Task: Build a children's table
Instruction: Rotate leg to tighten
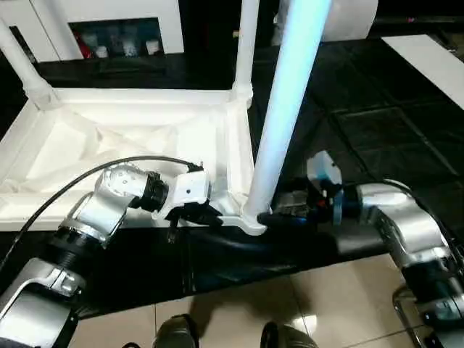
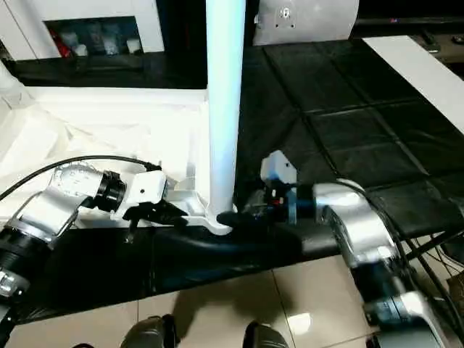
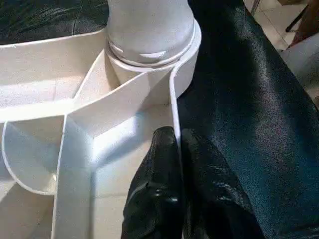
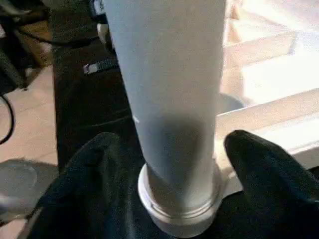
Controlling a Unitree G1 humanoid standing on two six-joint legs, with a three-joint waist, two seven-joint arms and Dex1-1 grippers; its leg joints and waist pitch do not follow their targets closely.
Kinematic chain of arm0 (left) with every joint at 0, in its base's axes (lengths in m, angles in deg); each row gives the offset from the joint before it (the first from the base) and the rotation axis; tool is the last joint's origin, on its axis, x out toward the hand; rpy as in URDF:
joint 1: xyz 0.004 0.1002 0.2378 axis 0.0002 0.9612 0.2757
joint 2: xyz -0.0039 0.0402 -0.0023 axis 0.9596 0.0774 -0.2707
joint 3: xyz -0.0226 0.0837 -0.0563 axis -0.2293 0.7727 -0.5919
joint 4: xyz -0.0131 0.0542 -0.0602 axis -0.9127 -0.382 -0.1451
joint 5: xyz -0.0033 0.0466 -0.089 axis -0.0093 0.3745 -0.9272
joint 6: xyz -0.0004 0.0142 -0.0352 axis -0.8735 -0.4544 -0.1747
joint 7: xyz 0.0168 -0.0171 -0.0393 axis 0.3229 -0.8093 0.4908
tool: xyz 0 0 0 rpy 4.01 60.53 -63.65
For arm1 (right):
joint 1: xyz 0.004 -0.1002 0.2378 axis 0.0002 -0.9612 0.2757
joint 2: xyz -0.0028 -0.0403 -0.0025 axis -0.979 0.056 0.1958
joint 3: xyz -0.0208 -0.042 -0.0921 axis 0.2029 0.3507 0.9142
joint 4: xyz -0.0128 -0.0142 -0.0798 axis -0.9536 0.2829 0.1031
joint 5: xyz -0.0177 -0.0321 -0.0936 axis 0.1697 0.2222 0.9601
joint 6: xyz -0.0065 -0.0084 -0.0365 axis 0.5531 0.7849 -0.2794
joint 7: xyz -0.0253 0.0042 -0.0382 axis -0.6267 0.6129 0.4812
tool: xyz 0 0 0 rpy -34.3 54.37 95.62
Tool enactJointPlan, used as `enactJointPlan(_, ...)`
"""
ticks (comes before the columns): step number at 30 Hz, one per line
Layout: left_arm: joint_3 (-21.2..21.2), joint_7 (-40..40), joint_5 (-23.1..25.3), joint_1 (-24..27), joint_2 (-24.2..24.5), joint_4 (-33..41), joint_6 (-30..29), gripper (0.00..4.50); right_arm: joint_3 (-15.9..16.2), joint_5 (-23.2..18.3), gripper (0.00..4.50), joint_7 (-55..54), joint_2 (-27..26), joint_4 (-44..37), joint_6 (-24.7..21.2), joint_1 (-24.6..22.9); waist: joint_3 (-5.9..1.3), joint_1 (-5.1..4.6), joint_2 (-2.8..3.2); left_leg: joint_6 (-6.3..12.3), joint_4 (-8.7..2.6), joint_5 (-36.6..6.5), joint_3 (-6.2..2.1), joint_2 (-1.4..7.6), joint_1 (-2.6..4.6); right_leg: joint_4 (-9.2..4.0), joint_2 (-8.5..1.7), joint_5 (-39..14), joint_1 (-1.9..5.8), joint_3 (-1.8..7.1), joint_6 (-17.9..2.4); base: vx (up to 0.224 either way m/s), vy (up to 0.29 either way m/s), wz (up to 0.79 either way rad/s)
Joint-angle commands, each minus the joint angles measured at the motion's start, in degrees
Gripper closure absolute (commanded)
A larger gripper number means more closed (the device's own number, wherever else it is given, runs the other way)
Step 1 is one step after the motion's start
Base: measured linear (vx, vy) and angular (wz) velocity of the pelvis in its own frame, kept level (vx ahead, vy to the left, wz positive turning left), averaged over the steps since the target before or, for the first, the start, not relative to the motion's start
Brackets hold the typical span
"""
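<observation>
We see the children's table (image 1: pixel 145 138) upside down on the black bench (image 1: pixel 377 123). Our left tool (image 3: pixel 177 149) is clamped on its rim; our right tool (image 4: pixel 169 164) stands apart around its near-corner leg (image 1: pixel 286 109).

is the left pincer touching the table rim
Touching. In the left wrist view the left pincer has its black fingers pinched on the table rim, one on each side.
</observation>
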Motion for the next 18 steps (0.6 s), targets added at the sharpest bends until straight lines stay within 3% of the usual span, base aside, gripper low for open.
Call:
enactJointPlan(1,4.3,-3.9,1.5,0.9,-0.5,0.4,0.9,4.50,0.8,0.7,1.06,1.4,-0.1,1.4,1.1,0.9,-4.65,-0.55,-0.20,3.95,-3.40,-9.7,-0.17,2.27,1.10,-3.18,-3.11,-10.1,2.78,2.77,-15.3,0.000,0.000,0.00)
enactJointPlan(12,4.1,-3.8,1.5,1.5,-0.4,0.5,1.0,4.50,2.4,2.1,1.94,4.0,-1.8,7.7,4.5,4.2,-4.56,-0.55,-0.10,4.16,-3.46,-9.9,-0.15,2.32,1.14,-3.15,-3.03,-10.1,2.69,2.74,-15.6,0.000,0.000,0.00)
enactJointPlan(18,3.4,-3.1,1.1,2.0,-0.5,0.1,-0.2,4.50,3.4,1.7,2.37,6.6,-1.8,7.4,3.9,3.8,-3.95,-0.59,-0.07,3.76,-3.77,-12.0,-0.20,2.34,1.11,-3.54,-3.07,-12.8,2.51,2.81,-14.9,0.000,0.000,0.00)
